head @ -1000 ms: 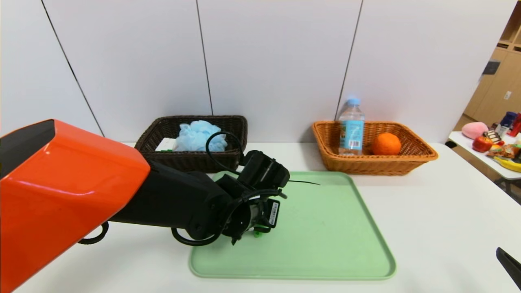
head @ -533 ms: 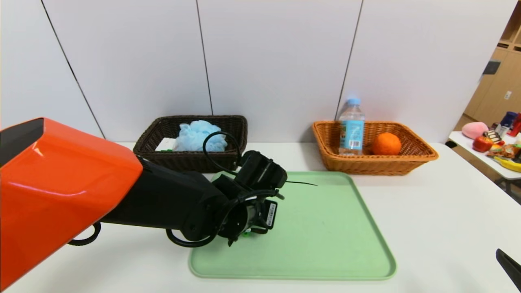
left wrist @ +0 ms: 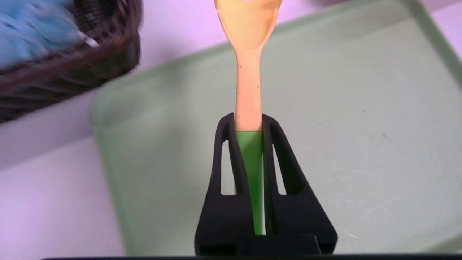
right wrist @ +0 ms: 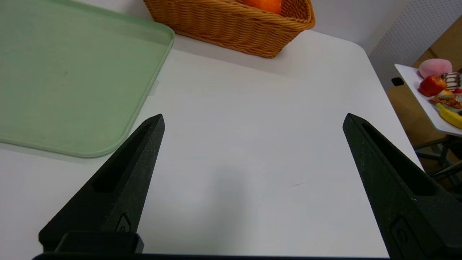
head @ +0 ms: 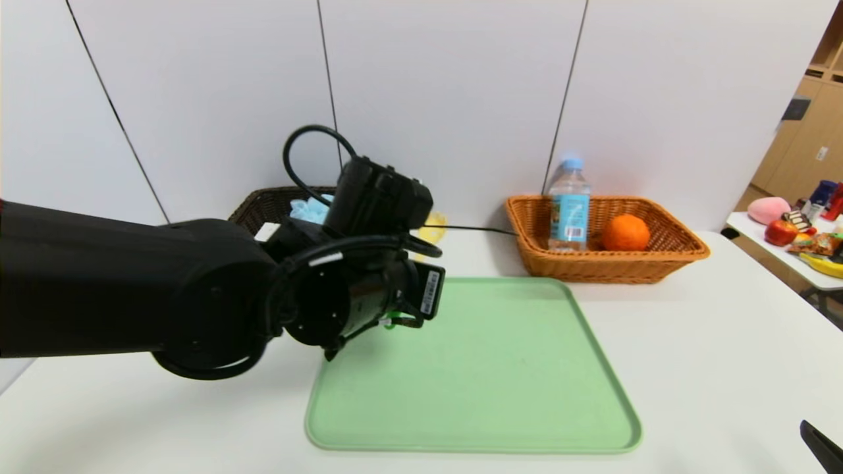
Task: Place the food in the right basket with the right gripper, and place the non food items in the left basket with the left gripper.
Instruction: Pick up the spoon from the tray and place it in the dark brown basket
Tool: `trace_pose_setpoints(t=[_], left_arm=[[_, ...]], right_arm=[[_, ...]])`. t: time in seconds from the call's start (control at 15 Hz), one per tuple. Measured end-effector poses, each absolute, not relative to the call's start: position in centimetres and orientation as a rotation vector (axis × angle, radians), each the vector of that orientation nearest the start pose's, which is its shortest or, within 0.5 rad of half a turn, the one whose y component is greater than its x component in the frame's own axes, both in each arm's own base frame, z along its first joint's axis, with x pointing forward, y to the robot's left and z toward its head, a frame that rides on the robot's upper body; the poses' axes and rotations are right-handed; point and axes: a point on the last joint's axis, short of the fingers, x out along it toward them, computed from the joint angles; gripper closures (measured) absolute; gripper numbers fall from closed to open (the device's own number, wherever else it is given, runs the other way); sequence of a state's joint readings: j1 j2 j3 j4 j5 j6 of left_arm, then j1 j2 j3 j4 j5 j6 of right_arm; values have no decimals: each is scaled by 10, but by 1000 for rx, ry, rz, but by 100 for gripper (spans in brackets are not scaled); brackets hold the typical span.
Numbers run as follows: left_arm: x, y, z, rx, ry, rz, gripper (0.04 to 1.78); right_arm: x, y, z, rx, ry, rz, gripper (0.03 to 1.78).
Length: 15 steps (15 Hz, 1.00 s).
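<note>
Nearest to you, the right pincer [right wrist: 252, 184] hangs low over the bare white tabletop [right wrist: 252, 144], by the near right corner. Its two black fingers stand wide apart and hold nothing. It looks parked there to keep out of the way, since its job seems done.

Next comes the green tray [head: 500, 368]. No item shows on it.

Above the tray's far left part is the left pincer [left wrist: 249, 124]. It is squeezed shut on the spork [left wrist: 248, 86]. You grip it on the green handle, so the yellow head sticks out in front, pointing toward the back. It hangs in the air, off the tray.

Farther back on the left sits the left basket [head: 253, 207], the dark brown one. The blue bath pouf [head: 309, 209] lies in it. A bit of white shows there too, but you cannot tell what it is. The spork is close to this basket and should go in next.

Far back on the right is the right basket [head: 678, 253]. The water bottle [head: 568, 207] stands in it and the orange [head: 625, 232] rests beside it, so the food is put away.
</note>
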<state>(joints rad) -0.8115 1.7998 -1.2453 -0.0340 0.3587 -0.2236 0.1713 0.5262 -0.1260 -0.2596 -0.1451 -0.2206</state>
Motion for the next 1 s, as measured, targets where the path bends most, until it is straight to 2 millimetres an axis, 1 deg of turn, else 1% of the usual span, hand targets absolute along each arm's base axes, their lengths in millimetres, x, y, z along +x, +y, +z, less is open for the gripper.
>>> trace_pose_setpoints(t=[0.07, 0.2, 0.33, 0.47, 0.6, 0.73, 0.87, 1.0], left_arm=[[246, -233, 225, 78, 451, -374, 168], [259, -208, 239, 98, 407, -315, 168], [283, -171, 250, 118, 375, -227, 168], [306, -133, 256, 141, 359, -153, 168], [325, -104, 253, 143, 370, -91, 168], [342, -84, 245, 135, 386, -33, 168], [355, -77, 235, 128, 391, -3, 168], [368, -74, 222, 124, 392, 14, 168]], right_arm=[[30, 2, 136, -244, 145, 43, 11], [26, 1, 136, -243, 139, 42, 11], [23, 1, 136, -241, 117, 40, 10], [21, 0, 136, -240, 105, 39, 10], [20, 0, 137, -238, 94, 39, 10], [20, 0, 139, -236, 86, 36, 10], [19, 0, 141, -235, 80, 34, 10], [19, 0, 142, -235, 75, 34, 10]])
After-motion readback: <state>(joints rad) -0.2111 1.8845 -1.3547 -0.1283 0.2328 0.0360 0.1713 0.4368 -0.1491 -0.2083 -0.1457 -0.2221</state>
